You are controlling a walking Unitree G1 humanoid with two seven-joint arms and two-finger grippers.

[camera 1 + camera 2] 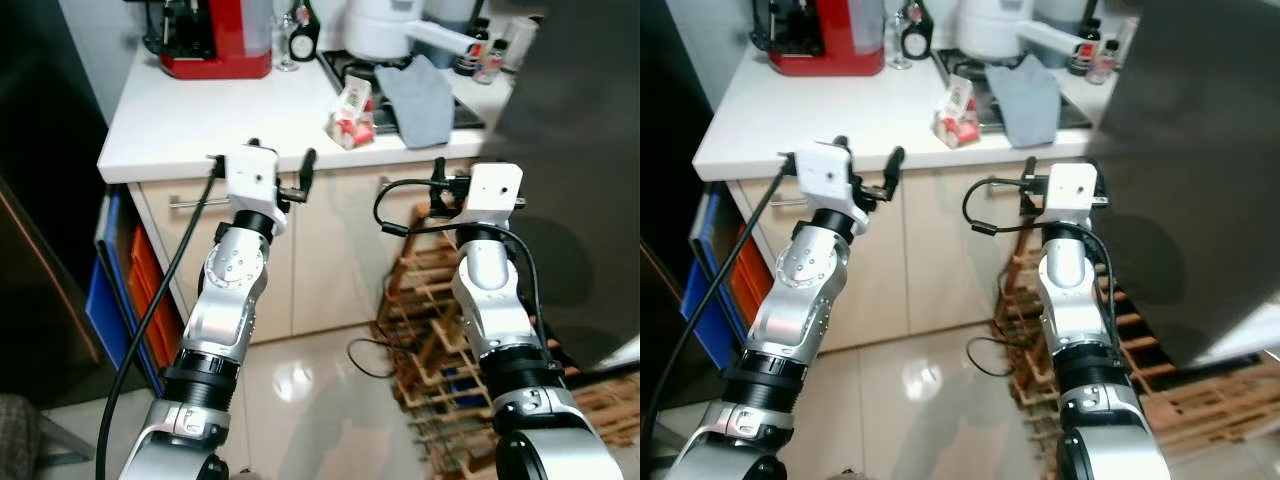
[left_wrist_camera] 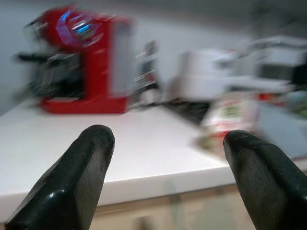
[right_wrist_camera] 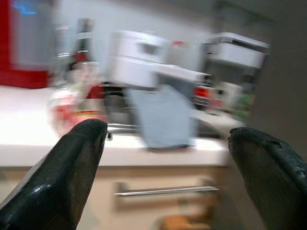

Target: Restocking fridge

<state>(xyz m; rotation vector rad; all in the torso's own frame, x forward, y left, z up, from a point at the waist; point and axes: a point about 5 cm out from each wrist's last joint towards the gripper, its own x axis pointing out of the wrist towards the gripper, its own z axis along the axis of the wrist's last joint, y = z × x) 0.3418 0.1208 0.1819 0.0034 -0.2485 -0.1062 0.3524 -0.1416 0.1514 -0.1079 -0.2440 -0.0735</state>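
Both head views are fairly sharp and evenly lit by soft indoor light. The white surface is bright, and the glossy floor shows a pale glare patch. The left edge falls into deep shade, and a dark panel dims the right. Both wrist views are smeared by motion blur; the black fingers stay close, soft-edged and faintly glossy.

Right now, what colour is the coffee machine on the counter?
Red coffee machine, with black parts; clearest in the left eye view.
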